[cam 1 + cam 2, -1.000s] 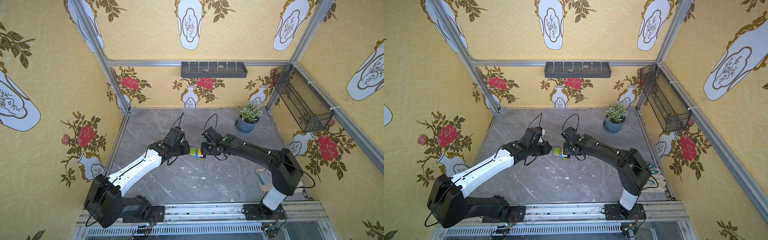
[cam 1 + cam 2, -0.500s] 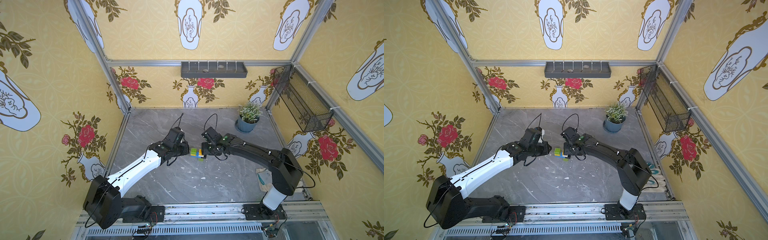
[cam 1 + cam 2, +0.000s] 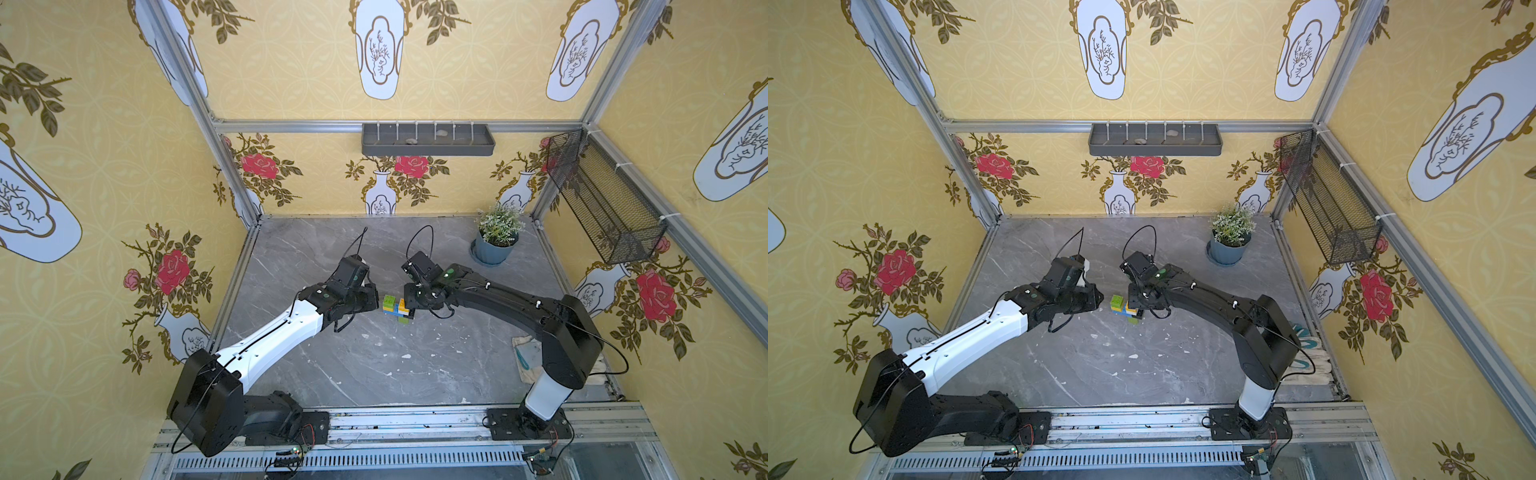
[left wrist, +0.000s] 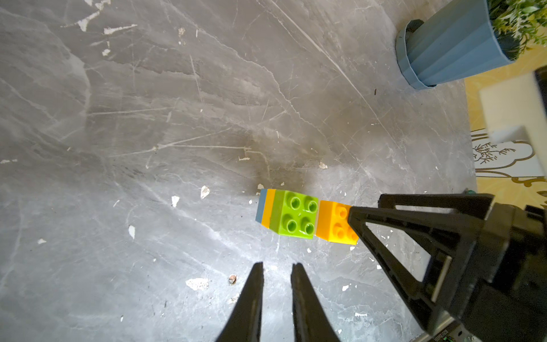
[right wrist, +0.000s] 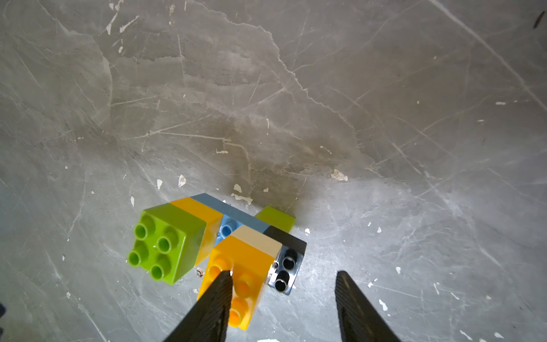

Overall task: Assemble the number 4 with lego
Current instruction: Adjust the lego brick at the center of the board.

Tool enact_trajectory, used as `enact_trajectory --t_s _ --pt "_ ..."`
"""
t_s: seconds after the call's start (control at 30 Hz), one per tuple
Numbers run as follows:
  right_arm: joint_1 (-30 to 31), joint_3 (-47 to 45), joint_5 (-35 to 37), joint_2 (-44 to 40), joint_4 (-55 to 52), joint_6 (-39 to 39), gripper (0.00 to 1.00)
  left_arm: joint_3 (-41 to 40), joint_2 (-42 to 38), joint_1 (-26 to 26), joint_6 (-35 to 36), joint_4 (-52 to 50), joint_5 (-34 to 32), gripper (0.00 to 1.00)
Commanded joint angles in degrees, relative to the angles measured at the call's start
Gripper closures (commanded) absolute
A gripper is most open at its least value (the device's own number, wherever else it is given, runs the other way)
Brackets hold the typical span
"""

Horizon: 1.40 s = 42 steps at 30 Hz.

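Observation:
The number 4 point(image 3: 397, 309) point(image 3: 1126, 308) is a joined cluster of lego that rests on the grey table between my two grippers. In the right wrist view it shows a lime green brick point(image 5: 165, 242), a blue bar point(image 5: 233, 213), a yellow brick point(image 5: 239, 260) on a white one, and a black brick point(image 5: 288, 251). My right gripper point(image 5: 284, 274) point(image 3: 409, 303) is open. One of its fingers lies over the yellow brick's studs and the other stands clear over bare table. My left gripper point(image 4: 276, 265) point(image 3: 376, 301) sits just short of the green brick point(image 4: 294, 214), its jaws a narrow gap apart with nothing between them.
A potted plant point(image 3: 494, 237) stands at the back right of the table. A black mesh basket point(image 3: 602, 199) hangs on the right wall and a grey shelf point(image 3: 428, 139) on the back wall. A cloth with tools point(image 3: 525, 357) lies by the right arm's base.
The right gripper's jaws have narrowed a little. The left arm stays where it was, but the right arm has moved a little and the lego cluster has shifted slightly to the right.

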Motion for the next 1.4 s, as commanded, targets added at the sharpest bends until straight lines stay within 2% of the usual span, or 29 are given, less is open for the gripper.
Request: enact_trajectory --t_s 0.0,0.2,0.57,0.83,0.97,1.03,1.07,1.1,1.17,1.23,1.37 --pt "0.03 0.73 -0.15 0.49 -0.53 -0.54 0.46 -0.43 0.16 0.06 0.60 0.87 0.18 0.79" --pt "-0.03 0.41 0.26 -0.81 0.55 0.01 0.42 -0.15 -0.21 0.06 0.70 0.63 0.27 0.79" --pt "0.32 2.06 2.00 -3.79 -1.05 0.13 0.40 0.85 -0.64 0.16 1.13 -0.48 -0.17 0.79" --pt "0.87 -1.71 3.23 -10.64 1.13 0.32 0.38 2.17 -4.11 1.71 1.15 -3.81 -1.40 0.78" --pt "0.76 -5.70 -0.28 -12.69 4.98 -1.35 0.37 0.74 -5.41 2.99 1.03 -3.66 -0.78 0.78" --pt "2.49 -7.85 -5.20 -12.71 10.12 -7.33 0.32 -0.38 -5.14 3.47 0.41 -3.54 0.94 0.80" --pt "4.24 -9.07 -8.07 -12.57 13.28 -11.94 0.25 -1.14 -5.26 3.73 -0.17 -3.62 1.52 0.81" --pt "6.61 -9.90 -7.67 -12.12 15.28 -16.10 0.19 -2.13 -5.70 3.99 -0.70 -3.55 1.79 0.81" --pt "11.45 -7.74 0.13 -8.55 13.83 -22.83 0.14 -4.74 -7.71 4.87 -1.71 -3.13 2.04 0.81" --pt "11.05 -5.66 0.69 -5.38 14.04 -26.37 0.10 -6.81 -9.95 6.07 -2.29 -3.49 2.02 0.80" --pt "6.22 -2.78 -3.51 -1.53 16.48 -30.27 0.09 -9.94 -15.16 9.22 -3.02 -5.17 1.90 0.80"
